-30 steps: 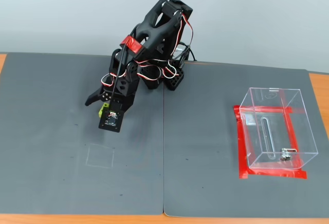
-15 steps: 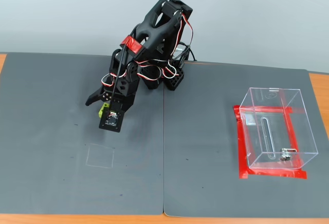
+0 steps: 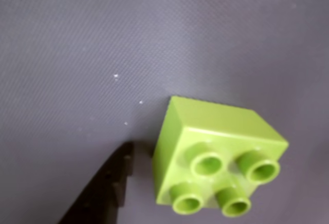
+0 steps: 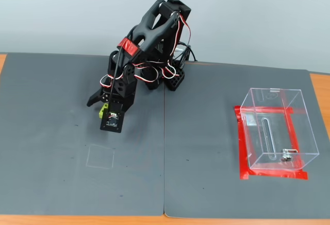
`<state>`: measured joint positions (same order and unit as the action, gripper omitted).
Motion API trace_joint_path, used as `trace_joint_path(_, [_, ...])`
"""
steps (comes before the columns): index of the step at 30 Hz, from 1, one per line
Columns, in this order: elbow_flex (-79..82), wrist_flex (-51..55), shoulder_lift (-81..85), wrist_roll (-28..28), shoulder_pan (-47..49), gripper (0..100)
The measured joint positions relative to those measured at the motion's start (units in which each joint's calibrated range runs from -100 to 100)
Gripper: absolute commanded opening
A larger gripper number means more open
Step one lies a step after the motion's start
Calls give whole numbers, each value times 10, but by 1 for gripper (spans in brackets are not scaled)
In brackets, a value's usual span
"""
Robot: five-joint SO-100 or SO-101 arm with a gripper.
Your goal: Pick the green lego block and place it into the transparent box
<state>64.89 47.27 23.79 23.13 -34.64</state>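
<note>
In the wrist view, one green lego block is seen on the dark grey mat, studs facing the camera. A single black fingertip enters from about seven o'clock and lies just beside the block's left face, at the block's nine o'clock, with a thin strip of mat between them. The other finger is not shown, so no contact is confirmed. In the fixed view the gripper is lowered over the mat, the block appearing as a small lime patch between its parts; whether the fingers are spread or closed on it cannot be told. The block is square, so no long axis is offered. One transparent box is counted, ringed by red tape, well apart at the gripper's three o'clock. One arm is present.
</note>
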Motion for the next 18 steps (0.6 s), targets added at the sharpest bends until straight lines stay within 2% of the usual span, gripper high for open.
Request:
trace_joint_path(12, [-1, -8, -10, 3, -1, 41])
trace_joint_path(18, [-1, -8, -10, 3, -1, 26])
